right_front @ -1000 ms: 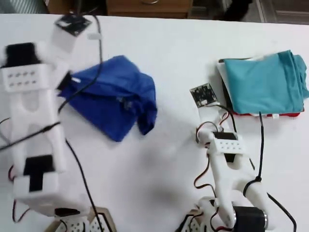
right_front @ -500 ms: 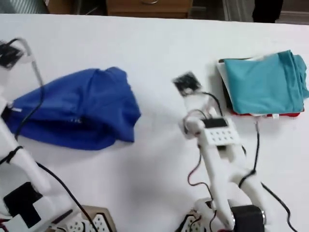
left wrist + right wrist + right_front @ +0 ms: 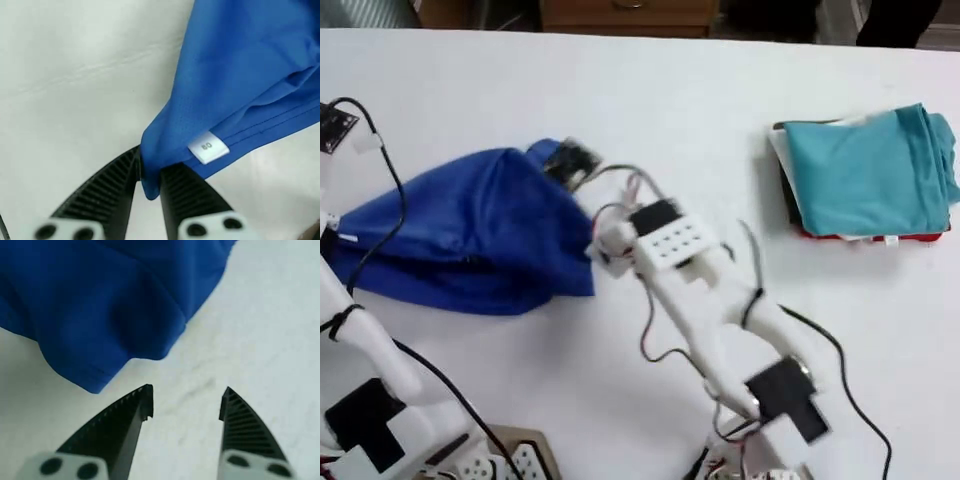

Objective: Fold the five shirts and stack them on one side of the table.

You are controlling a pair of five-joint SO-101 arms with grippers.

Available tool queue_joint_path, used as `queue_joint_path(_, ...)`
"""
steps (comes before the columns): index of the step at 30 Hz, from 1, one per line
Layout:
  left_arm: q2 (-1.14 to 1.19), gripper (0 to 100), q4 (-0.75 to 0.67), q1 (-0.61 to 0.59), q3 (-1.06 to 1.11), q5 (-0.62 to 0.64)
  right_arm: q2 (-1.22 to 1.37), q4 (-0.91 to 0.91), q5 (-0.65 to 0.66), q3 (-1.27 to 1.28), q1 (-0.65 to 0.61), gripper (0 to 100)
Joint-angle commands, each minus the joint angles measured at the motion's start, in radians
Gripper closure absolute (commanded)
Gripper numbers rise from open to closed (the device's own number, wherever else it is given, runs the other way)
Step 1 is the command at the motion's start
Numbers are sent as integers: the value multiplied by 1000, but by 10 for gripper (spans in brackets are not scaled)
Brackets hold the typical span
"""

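Blue shirt (image 3: pixel 470 235) lies bunched in the left middle of the high view, on the white worktop (image 3: pixel 680 90), not yet folded. My left gripper (image 3: pixel 150 172) is clamped on one edge of it, at the far left of that view. In the left wrist view the cloth is pinched between the two black jaws, with a small white label (image 3: pixel 207 147) just beside the pinch. My right gripper (image 3: pixel 186 399) has its jaws apart and holds nothing. It is over bare worktop just beside the shirt's rounded edge, and in the high view it sits at the shirt's upper right corner. The stack (image 3: pixel 865 175), teal on top with red and other layers showing under it, lies at the upper right of the high view, well apart from the blue shirt. I judge this to be the start of the fold for this shirt: one side is held and the other is yet to be taken. I cannot count the shirts in the stack for sure, so I can't say whether this is the last one. The next move, as I see it, calls for my right gripper to go the short way onto the near hem. It should close on one clean bite of cloth opposite the left's hold, so both can draw the shirt flat before folding. The risk I see is pinching several bunched layers together, which would leave it lumpy.
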Motion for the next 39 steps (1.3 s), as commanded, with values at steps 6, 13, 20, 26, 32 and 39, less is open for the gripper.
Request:
queue_joint_path(6,-43,974,-11,-11,-2,-6,266,-35,-106,-245,-2,791)
queue_joint_path(13,-43,974,-11,-11,-2,-6,432,67,-147,-419,-42,859)
queue_joint_path(20,-43,974,-6,-11,-2,-8,443,213,-157,-545,-44,839)
queue_joint_path(26,-43,974,-8,-11,-2,-8,386,395,-158,-632,-64,830)
queue_joint_path(32,-43,974,-9,-11,-2,-8,380,453,-146,-522,-156,832)
queue_joint_path(39,-41,974,-11,-11,-2,-12,384,418,-120,-466,-248,832)
